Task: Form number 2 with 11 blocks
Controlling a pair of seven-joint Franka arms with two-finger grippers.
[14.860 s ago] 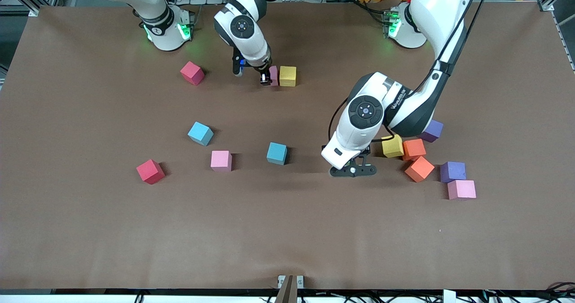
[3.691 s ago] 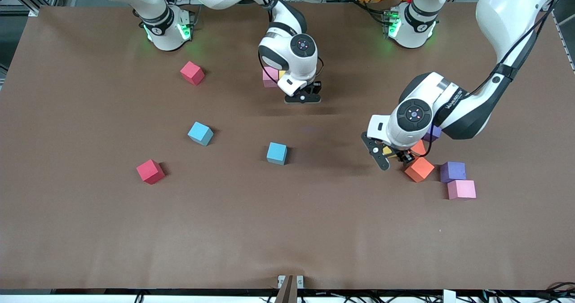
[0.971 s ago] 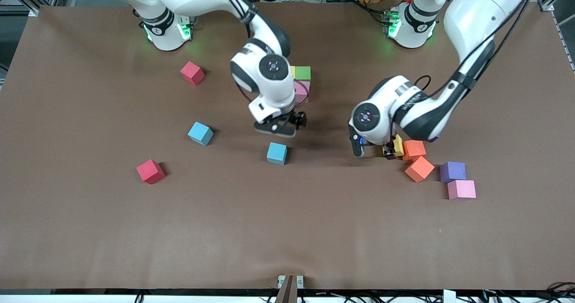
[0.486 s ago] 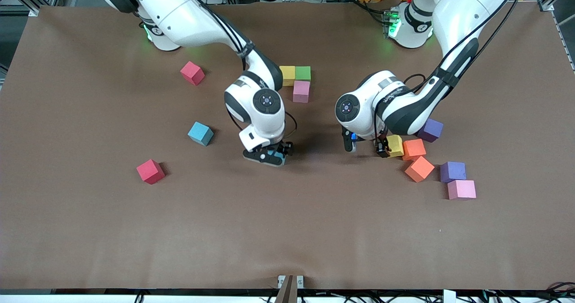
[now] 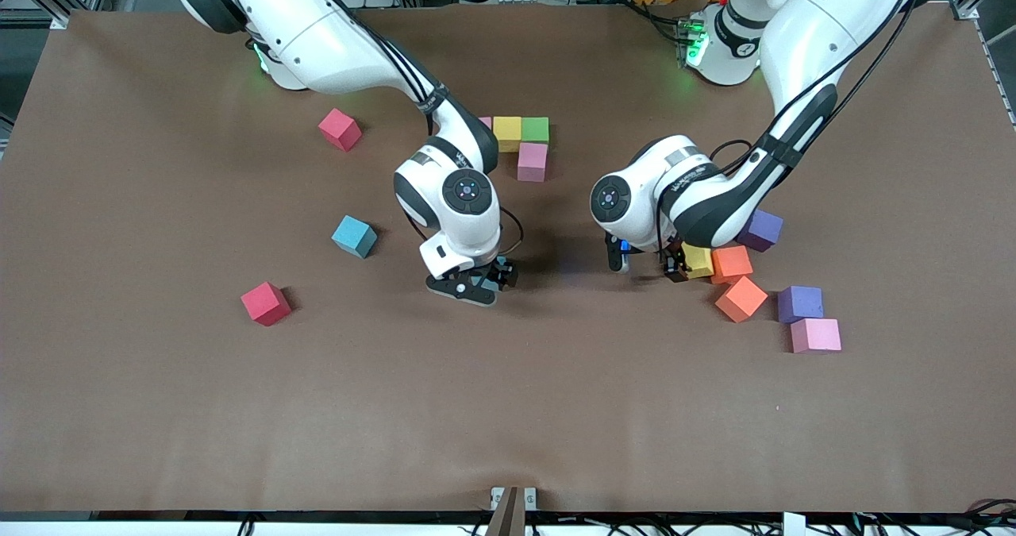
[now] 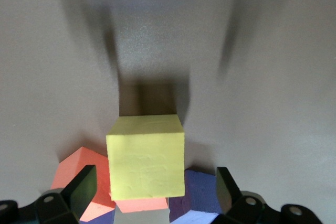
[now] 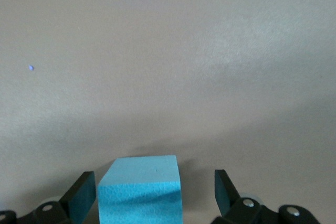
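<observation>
My right gripper is low over a light blue block at mid-table, open, and its fingers flank that block with gaps. My left gripper is open beside a yellow block; in the left wrist view this yellow block lies in line with the gap, untouched. Near the robots, a pink sliver, yellow and green blocks form a row, with a pink block against the green one.
Loose blocks: two orange, two purple and a pink toward the left arm's end; two red and a light blue toward the right arm's end.
My right gripper has moved from beside the joined blocks toward the front camera and is now over the light blue block. My left gripper has moved across and down to the yellow block.
</observation>
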